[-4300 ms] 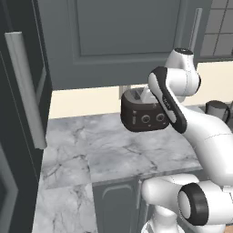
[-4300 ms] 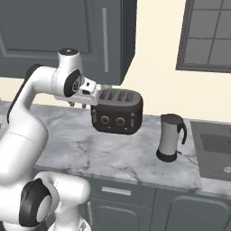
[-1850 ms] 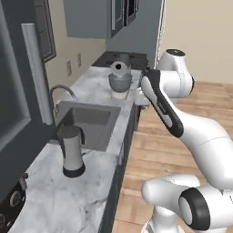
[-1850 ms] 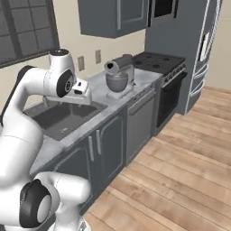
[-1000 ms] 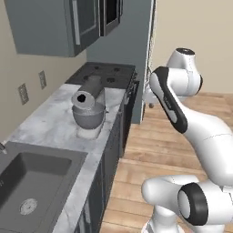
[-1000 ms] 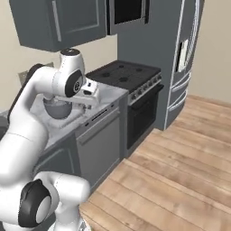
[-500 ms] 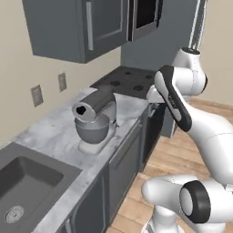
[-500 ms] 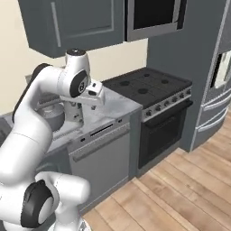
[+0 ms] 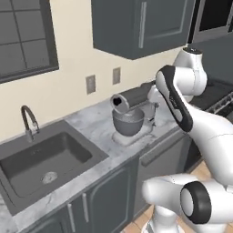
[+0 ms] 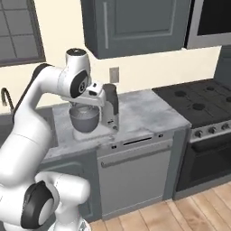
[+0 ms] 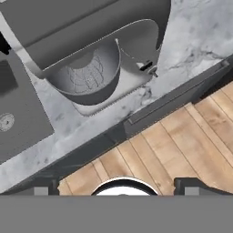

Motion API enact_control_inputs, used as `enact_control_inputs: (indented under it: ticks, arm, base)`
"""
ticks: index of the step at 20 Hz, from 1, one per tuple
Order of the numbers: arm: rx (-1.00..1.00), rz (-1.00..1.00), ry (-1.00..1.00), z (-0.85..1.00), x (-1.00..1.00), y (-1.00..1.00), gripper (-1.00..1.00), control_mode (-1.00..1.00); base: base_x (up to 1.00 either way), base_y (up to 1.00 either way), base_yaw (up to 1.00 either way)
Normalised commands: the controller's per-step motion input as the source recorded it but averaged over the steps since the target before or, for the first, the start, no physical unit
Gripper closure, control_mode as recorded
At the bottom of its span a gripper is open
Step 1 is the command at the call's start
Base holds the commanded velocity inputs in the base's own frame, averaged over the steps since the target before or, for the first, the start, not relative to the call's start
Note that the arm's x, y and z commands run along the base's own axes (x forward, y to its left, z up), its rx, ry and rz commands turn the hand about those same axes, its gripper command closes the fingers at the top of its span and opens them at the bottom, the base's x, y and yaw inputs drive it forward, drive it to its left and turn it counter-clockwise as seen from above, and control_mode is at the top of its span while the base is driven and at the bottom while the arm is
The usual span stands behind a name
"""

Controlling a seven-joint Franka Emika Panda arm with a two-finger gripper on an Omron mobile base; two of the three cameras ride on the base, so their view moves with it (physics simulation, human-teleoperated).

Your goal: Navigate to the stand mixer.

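Standing on marble counter [image 9: 98, 125]: stand mixer [image 9: 130, 116].

Grey marble bench [image 9: 93, 125] along a cream wall, stand mixer [image 9: 132, 116] standing on it, dark sink [image 9: 43, 157] sunk into it left of the mixer, black stove [image 10: 198, 101] adjoining to the mixer's right

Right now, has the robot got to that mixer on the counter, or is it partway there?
It looks nearly there. The stand mixer with its dark grey rounded head and grey metal bowl sits on the marble counter directly in front of the white arm, between the dark sink and the black stove. The hand view looks straight down on its bowl. At most a small final approach seems left.
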Motion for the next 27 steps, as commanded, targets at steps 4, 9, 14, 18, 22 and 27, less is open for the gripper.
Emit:
enact_control_inputs:
  ticks: [4,9,14,18,22,27]
  arm:
    - [0.00,0.00,0.00,0.00,0.00,0.00,-1.00,1.00]
    - [0.00,0.00,0.00,0.00,0.00,0.00,-1.00,1.00]
    - [0.00,0.00,0.00,0.00,0.00,0.00,-1.00,1.00]
    - [0.00,0.00,0.00,0.00,0.00,0.00,-1.00,1.00]
    - [0.00,0.00,0.00,0.00,0.00,0.00,-1.00,1.00]
    - [0.00,0.00,0.00,0.00,0.00,0.00,-1.00,1.00]
  base:
    - [0.04,-0.69,0.56]
    - [0.19,-0.78,0.53]
    - [0.35,-0.48,0.47]
    - [0.82,0.00,0.15]
    - [0.80,0.00,0.12]
    - [0.33,-0.14,0.03]
